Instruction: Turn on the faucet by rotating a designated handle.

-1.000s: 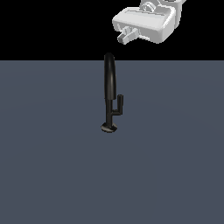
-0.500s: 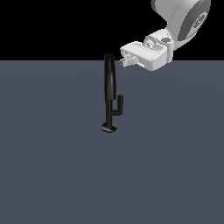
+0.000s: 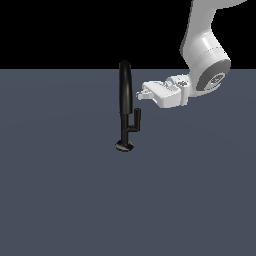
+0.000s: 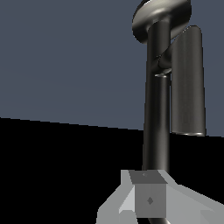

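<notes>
The glossy black faucet (image 3: 124, 102) stands upright on its small disc base (image 3: 124, 146), its arched spout on top. The handle (image 3: 136, 119), a short L-shaped lever, branches from the lower stem toward the exterior view's right. My gripper (image 3: 140, 93) lies level and points at the stem from the exterior view's right, just above the handle's rod, holding nothing. In the wrist view the stem (image 4: 157, 100) and the handle rod (image 4: 188, 83) rise close in front of my gripper (image 4: 148, 194), whose fingers show pressed together as one grey block.
The faucet stands on a flat dark grey surface (image 3: 65, 190). The white arm (image 3: 205, 55) comes down from the upper part of the exterior view's right. Behind the surface is plain black.
The arm has come down and moved toward the exterior view's left, bringing the gripper from high above to beside the faucet stem. The faucet and handle have not moved.
</notes>
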Robot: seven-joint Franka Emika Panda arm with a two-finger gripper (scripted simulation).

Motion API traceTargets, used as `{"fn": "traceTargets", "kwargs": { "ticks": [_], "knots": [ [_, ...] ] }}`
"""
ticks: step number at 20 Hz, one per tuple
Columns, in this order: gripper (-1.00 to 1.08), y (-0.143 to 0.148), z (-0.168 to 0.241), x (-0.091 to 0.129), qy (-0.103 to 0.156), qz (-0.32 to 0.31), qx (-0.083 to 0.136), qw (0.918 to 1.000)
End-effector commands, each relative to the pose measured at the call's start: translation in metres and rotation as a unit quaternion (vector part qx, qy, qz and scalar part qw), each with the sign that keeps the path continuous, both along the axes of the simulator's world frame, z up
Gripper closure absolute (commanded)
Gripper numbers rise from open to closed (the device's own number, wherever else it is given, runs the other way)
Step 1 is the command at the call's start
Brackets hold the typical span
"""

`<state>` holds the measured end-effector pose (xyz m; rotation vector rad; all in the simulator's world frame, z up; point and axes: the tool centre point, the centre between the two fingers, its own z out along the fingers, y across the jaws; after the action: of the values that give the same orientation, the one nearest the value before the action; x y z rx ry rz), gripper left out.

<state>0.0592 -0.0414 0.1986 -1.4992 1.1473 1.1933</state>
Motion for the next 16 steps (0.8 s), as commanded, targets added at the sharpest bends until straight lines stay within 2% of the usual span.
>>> {"fn": "traceTargets", "kwargs": {
  "ticks": [1, 5, 9, 16],
  "knots": [
    [1.08, 0.002, -0.017, 0.004, 0.022, -0.021, 0.022, 0.9993],
    [1.08, 0.005, -0.038, 0.008, 0.048, -0.046, 0.047, 0.9966],
    [1.08, 0.008, -0.053, 0.009, 0.066, -0.063, 0.064, 0.9938],
    [1.08, 0.010, -0.058, 0.010, 0.072, -0.068, 0.071, 0.9926]
  ]
}}
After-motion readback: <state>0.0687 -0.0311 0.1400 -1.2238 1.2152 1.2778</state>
